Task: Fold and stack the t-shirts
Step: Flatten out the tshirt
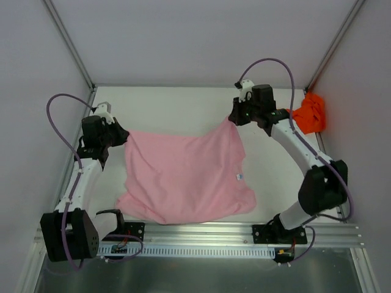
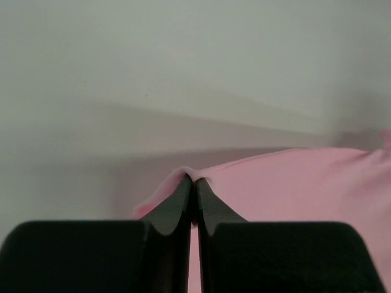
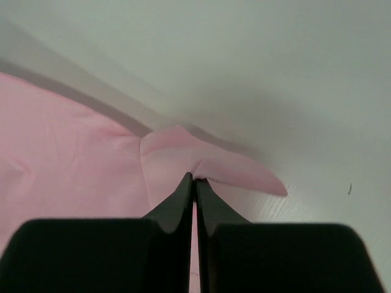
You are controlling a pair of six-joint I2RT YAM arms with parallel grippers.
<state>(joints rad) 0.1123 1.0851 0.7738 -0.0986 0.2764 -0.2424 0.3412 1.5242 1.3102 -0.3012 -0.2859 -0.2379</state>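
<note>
Pink shirt [image 1: 183, 180]: hung spread and rumpled from both claws over the middle of the counter [image 1: 177, 104], with a small white label [image 1: 239, 177] near its right edge.
Left claw [image 1: 122, 135]: was clenched on the pink shirt's far left corner, the cloth pinched between its closed fingers.
Right claw [image 1: 234, 118]: was clenched on the pink shirt's far right corner in the same way.
Orange shirt [image 1: 310, 113]: sat in a crumpled heap at the counter's far right corner, well apart from the pink shirt.
Done: by the look of it, only the pink shirt's far corners had been gripped and lifted; no fold showed.
Left: both shirts needed folding, then stacking.
Count: two shirts, one pink and one orange; two claws, both gripping the pink one; no folded shirts and no stack.
</note>
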